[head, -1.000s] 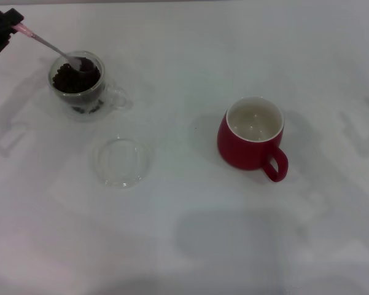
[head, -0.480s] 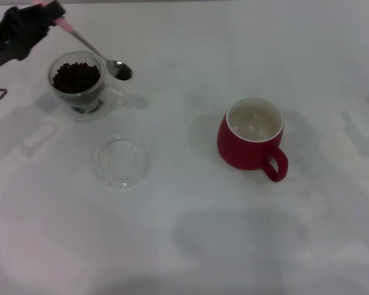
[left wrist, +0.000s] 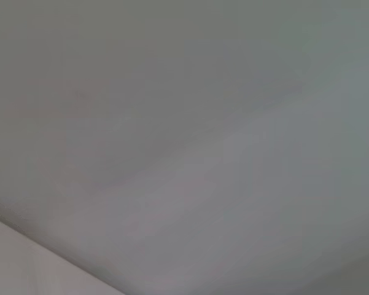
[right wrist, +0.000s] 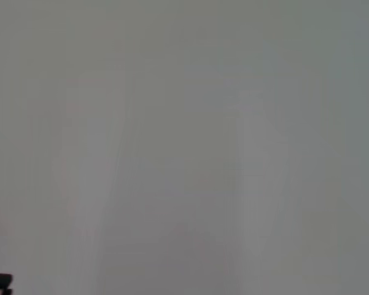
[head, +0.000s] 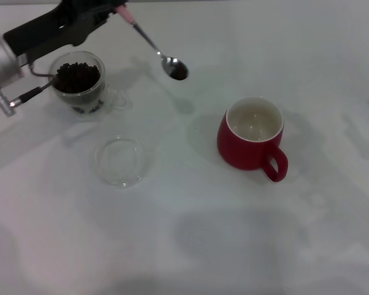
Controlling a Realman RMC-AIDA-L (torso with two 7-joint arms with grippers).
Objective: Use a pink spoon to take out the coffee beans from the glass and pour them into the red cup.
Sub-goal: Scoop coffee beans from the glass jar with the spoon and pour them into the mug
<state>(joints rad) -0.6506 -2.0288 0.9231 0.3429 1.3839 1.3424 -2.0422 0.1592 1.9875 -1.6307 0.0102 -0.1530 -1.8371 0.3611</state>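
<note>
Head view. My left claw (head: 113, 7) gripped the pink spoon (head: 152, 43) by its pale pink handle end, at the far left of the white table (head: 233, 246). The spoon's long axis ran from the handle at about 10 o'clock down to the bowl at about 4 o'clock, so the bowl pointed toward the red cup (head: 252, 135) and hung in the air between the glass (head: 80, 83) and that cup, nearer the glass. The stem was thin shiny metal; the oval bowl carried a small dark load of coffee beans (head: 178, 72).

One glass stood at 9 o'clock from the spoon's bowl: clear, double-walled, round, with a clear side handle, and filled to near the rim with a heap of dark beans. One red cup stood at about 4 o'clock from the spoon's bowl, well apart from it: squat, rounded, glossy dark red outside, white inside, its loop handle turned toward 5 o'clock. One flat clear round dish (head: 121, 161) lay at 5 o'clock from the glass, near it.

My right claw was out of sight; both wrist views gave only blank grey surface, save for a small dark thing in the lower left corner of the right one.
</note>
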